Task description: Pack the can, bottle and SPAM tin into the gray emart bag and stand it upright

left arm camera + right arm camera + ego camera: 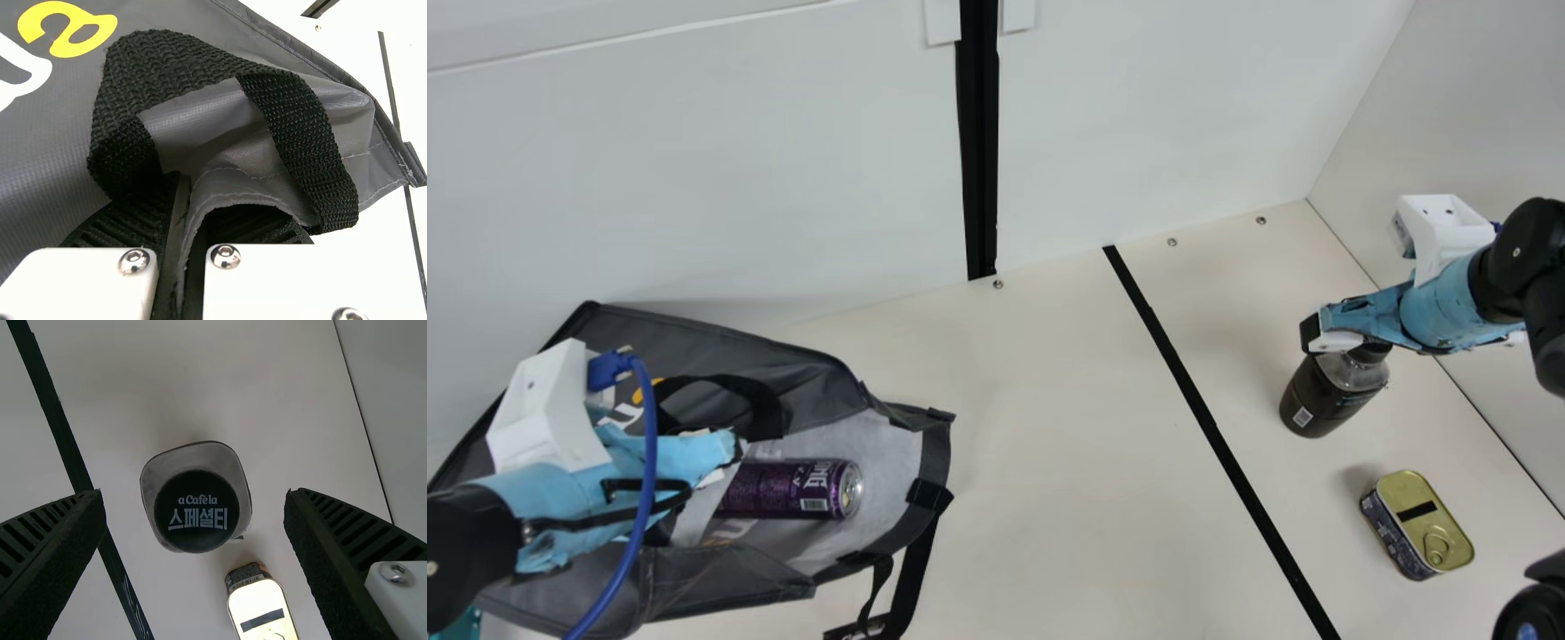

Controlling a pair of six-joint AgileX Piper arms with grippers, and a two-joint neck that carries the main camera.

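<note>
"Before anything closes, what are both grippers doing?"

"Right gripper (195,495) is spread wide at the capped bottle (1325,400), gap on each side, nothing held. Left gripper (185,208) is clamped on a fold of the gray emart bag (694,342), next to a black strap (167,63)."

"Load status?"

"Purple can (783,489) lies on its side in the bag, one end toward the mouth. Bottle stands upright on the table (1049,444), right of the black stripe (1215,427). SPAM tin (1414,516) sits near it, lid up."

"How will the bottle handle?"

"Looks like smooth plastic, dark drink inside — likely fairly heavy, a bit squashable, maybe slippery. I'd take it round the neck, just under the cap (196,527). Cap-only grip could let it swing."

"Tin and bag?"

"Tin should be stiff and slick; pinch across the long sides, clear of the pull ring (1436,544). Bag looks limp — needs a firm edge hold or the mouth may fold on the bottle."
</note>
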